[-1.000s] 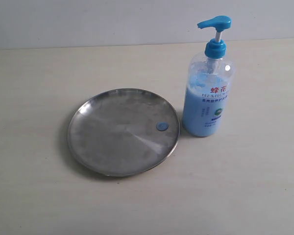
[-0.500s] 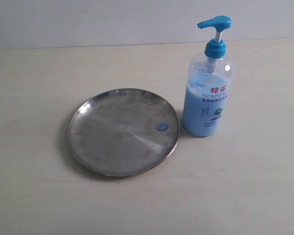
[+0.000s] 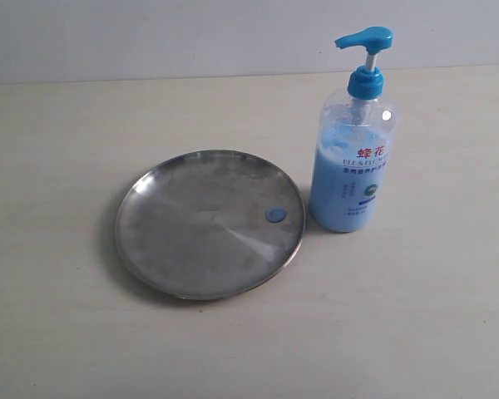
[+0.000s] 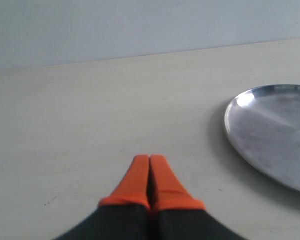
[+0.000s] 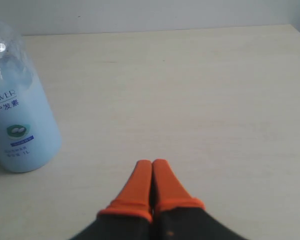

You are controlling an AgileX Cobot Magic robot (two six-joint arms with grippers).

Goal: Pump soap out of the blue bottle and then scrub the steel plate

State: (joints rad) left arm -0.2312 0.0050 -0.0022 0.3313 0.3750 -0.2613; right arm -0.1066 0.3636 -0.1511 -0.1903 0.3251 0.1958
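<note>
The steel plate [image 3: 208, 223] lies flat on the table, dull grey and scuffed. A small blob of blue soap [image 3: 274, 214] sits near its right rim. Just right of the plate stands the blue bottle [image 3: 353, 158], upright, with its bright blue pump head [image 3: 364, 38] raised. Neither gripper shows in the exterior view. In the left wrist view my left gripper [image 4: 149, 159] is shut and empty, over bare table, with the steel plate [image 4: 275, 130] off to one side. My right gripper [image 5: 152, 163] is also shut and empty, and the blue bottle [image 5: 17, 120] stands apart from it.
The table [image 3: 416, 316] is pale wood and a light wall [image 3: 191, 33] runs along its far edge. The table's far corner [image 5: 292, 27] shows in the right wrist view.
</note>
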